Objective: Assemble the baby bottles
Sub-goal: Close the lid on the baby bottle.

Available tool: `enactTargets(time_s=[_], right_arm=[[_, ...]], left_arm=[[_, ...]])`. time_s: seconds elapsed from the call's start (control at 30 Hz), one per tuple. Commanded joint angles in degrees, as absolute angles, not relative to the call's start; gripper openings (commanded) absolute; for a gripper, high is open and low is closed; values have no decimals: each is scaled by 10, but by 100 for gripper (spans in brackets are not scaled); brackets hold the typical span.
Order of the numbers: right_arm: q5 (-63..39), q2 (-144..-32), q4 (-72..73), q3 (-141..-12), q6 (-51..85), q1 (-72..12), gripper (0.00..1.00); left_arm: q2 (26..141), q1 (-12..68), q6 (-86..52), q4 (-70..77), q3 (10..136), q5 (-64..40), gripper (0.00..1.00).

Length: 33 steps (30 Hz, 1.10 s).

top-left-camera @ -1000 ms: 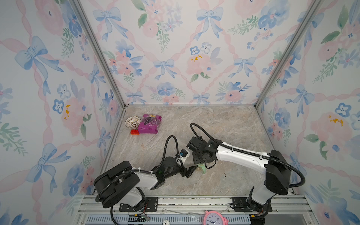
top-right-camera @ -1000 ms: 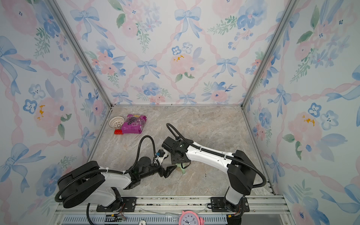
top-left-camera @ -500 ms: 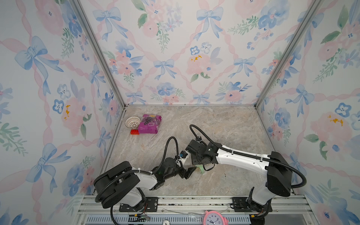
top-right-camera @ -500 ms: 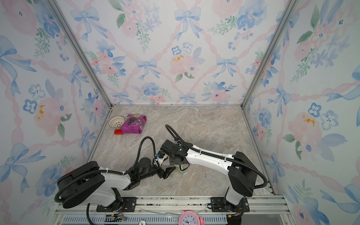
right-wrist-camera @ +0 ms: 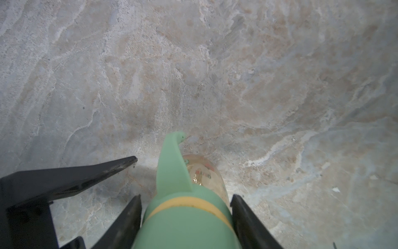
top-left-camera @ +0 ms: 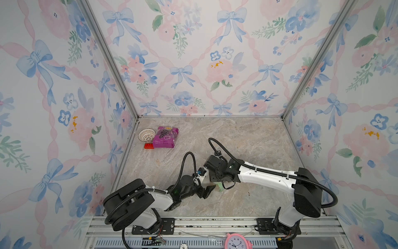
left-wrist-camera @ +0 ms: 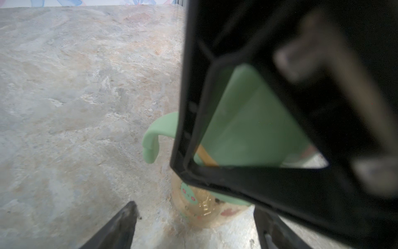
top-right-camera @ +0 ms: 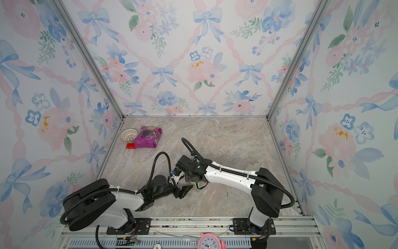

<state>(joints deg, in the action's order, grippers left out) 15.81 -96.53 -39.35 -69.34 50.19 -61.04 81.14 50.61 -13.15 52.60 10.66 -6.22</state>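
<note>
1. Baby bottle (right-wrist-camera: 185, 228) sits near the front middle of the marble tabletop (right-wrist-camera: 215, 75), where the two arms meet. In both top views only a sliver of green shows under the right wrist (top-left-camera: 221, 187).
2. The parts are joined: pale green dome cap (right-wrist-camera: 183, 235), then the yellow collar (right-wrist-camera: 189, 203) as a thin band, one pale green handle (right-wrist-camera: 172, 163) curling outward, and the amber jar body (right-wrist-camera: 204, 172) with printed figures.
3. Right gripper (right-wrist-camera: 185, 196) is clamped on the pale green dome cap, one finger pressed to each side.
4. Left gripper (left-wrist-camera: 193, 207) has its jaws apart, with the jar body (left-wrist-camera: 200, 207) between the tips. There is a clear gap on one side; the other tip is very close, and I cannot tell whether it touches.
5. In the left wrist view a right finger fills the foreground, and the cap (left-wrist-camera: 247, 120) shows through its triangular cut-out.
6. I cannot tell whether the jar base rests on the marble.
7. Far left corner, well apart from the bottle: white lattice basket (top-left-camera: 146, 135), purple snack packet (top-left-camera: 166, 140) and a small red block (top-left-camera: 149, 146), all close together.
8. Pink clock (top-left-camera: 237, 241) on the front rail.
</note>
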Motion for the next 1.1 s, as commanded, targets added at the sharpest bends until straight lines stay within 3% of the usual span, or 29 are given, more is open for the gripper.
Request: enactTargets(time_s=[0.0, 0.23, 0.67, 0.87, 1.07], right_arm=[[-48, -1098, -362, -606, 539, -637, 58], [-51, -1110, -371, -617, 538, -644, 62], [50, -1025, -486, -735, 516, -636, 69], [71, -1001, -495, -768, 512, -637, 77], [95, -961, -495, -788, 495, -633, 92]], left_arm=[[809, 508, -128, 537, 104, -56, 85], [809, 508, -129, 540, 98, -62, 84], [763, 508, -125, 525, 93, -59, 91], [754, 507, -125, 525, 85, -61, 92], [726, 508, -121, 508, 79, -59, 94]])
